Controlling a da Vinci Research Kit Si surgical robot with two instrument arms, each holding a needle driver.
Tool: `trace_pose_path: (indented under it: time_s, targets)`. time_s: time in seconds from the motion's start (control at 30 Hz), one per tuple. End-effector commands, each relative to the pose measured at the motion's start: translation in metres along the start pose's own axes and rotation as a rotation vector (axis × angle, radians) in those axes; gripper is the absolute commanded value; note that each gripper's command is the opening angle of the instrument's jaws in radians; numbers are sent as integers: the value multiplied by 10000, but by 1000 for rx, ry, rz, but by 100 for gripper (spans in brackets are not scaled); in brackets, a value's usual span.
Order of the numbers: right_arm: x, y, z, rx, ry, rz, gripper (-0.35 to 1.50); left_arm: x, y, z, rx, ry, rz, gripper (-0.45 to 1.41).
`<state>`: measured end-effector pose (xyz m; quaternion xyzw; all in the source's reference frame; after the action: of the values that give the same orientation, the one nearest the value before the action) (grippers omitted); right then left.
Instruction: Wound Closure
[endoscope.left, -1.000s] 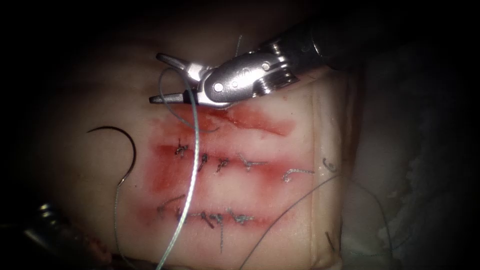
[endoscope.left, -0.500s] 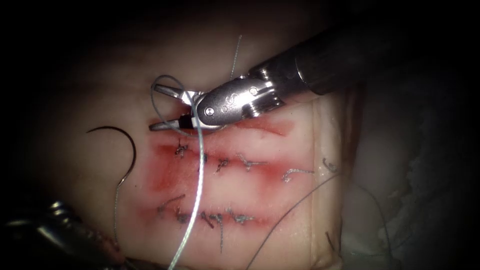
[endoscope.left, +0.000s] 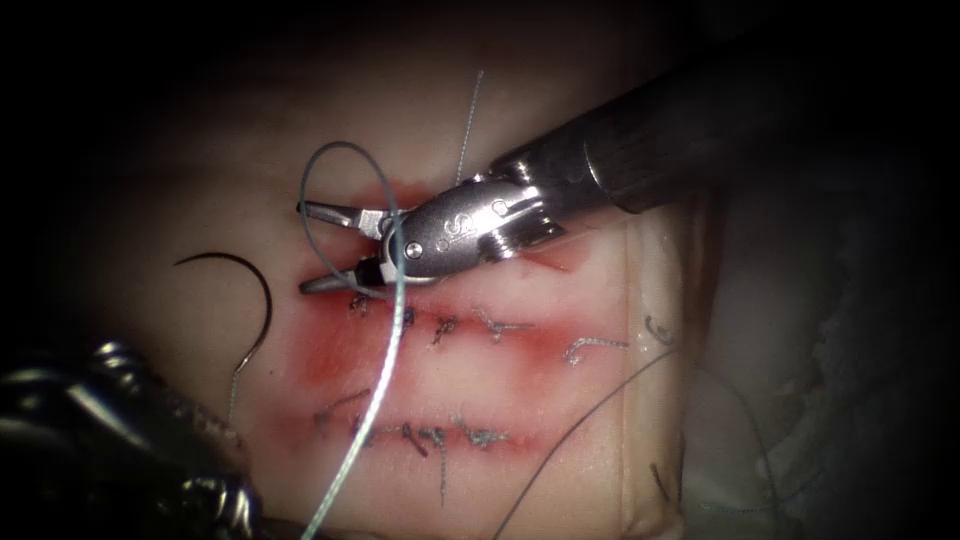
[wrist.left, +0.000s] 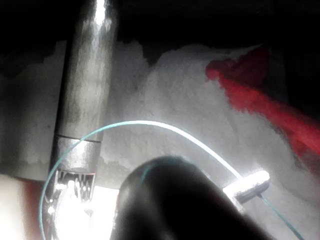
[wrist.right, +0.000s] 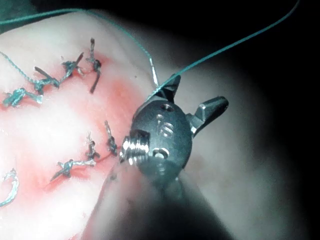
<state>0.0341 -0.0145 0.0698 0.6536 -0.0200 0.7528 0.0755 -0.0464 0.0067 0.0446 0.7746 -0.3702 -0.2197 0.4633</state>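
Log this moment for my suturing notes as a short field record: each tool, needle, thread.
right tool: jaws open, holding nothing, thread draped over it
left tool: left of the cut, jaws unclear
needle: lying free on the tissue, left of the cut, not in it
stitches: two tied rows
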Motion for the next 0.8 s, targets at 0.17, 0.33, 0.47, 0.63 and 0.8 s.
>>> trace_pose_path:
  time_s: [0.17, 0.33, 0.47, 0.63, 0.8]
  targets:
    - [0, 7, 0, -43, -46, 44, 49, -26, -6, -37, -14, -21, -11, -45]
    - [-3, 20, -8, -97, -98, 102, 39, -23, 2, -99, -156, -9, -29, -45]
    - [-10, 30, -11, -138, -130, 153, 41, -19, 8, -145, -320, -9, -34, -45]
    - [-19, 40, -9, -192, -182, 239, 54, -12, 29, -211, -670, 40, -47, -45]
    - [-19, 40, -5, -175, -172, 257, 100, -27, 14, -208, -696, 40, -37, -45]
